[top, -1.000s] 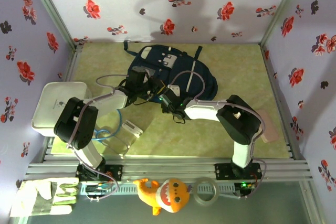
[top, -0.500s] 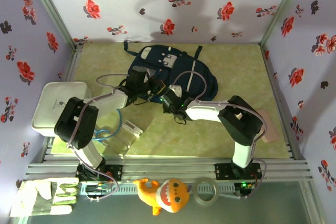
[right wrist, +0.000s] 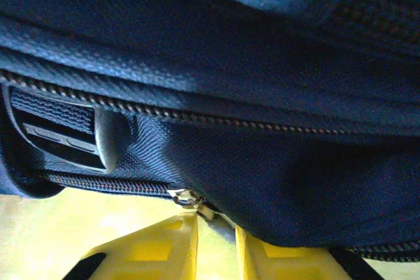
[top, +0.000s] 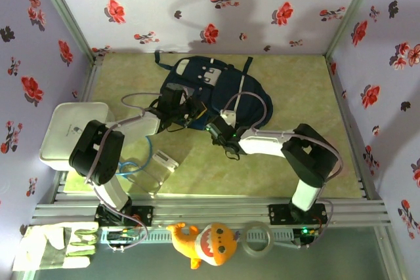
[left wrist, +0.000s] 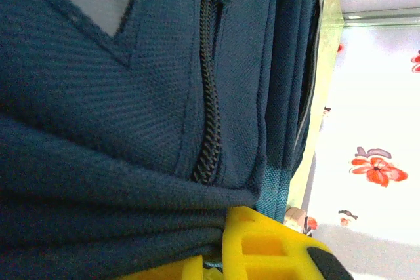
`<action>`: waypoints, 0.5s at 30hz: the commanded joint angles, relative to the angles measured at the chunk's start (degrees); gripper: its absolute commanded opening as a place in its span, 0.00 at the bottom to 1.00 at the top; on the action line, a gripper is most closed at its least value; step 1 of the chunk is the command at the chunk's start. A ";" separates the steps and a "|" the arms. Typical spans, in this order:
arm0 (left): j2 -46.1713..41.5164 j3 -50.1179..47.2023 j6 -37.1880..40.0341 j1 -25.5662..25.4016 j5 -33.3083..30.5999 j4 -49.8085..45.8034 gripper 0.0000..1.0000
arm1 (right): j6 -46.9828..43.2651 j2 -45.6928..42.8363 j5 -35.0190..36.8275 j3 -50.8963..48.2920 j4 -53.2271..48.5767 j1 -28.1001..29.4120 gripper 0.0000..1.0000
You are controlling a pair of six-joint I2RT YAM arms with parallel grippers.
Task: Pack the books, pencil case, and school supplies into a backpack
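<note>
Now both arms reach to the near side of the backpack (top: pixel 220 83), which lies flat on the bench (top: pixel 295 90), toward the back
Left end effector (top: pixel 186 111) is clenched on a fold of the blue cloth, just beside a zip. Right end effector (right wrist: pixel 216 231) is low at the backpack's edge, its two yellow fingers (right wrist: pixel 167 244) close together with a thin gap, and the small metal zip pull (right wrist: pixel 189 198) sits right at that gap; I cannot tell if it grips the pull or only touches it
</note>
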 commanded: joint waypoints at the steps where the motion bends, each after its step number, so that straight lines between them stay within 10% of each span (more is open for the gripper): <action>1: 0.40 2.35 2.35 0.44 1.72 1.08 0.00 | -2.98 3.60 2.94 4.62 -4.19 1.36 0.25; 15: 0.13 2.64 2.66 0.37 1.73 0.46 0.00 | -4.32 6.70 5.77 8.42 -5.50 1.85 0.28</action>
